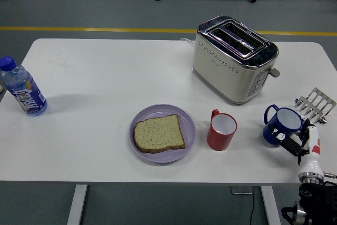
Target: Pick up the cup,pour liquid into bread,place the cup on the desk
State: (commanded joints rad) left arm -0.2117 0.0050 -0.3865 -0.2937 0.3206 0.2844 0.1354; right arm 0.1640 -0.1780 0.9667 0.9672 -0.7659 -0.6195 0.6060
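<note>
Right hand at the lower right corner of the tabletop, fingers closed against the side of the blue cup, gripping it (cup tilted a little, handle toward the left). Just behind the cup, a small metal rack near the right edge. Left of the cup and clearly apart, a red mug, upright, white inside, handle toward the back. Beside that mug, a purple plate with one slice of bread lying flat. Farther back, a cream and chrome toaster, slots open at the top. At the far left edge, a water bottle with a blue cap and label, upright.
</note>
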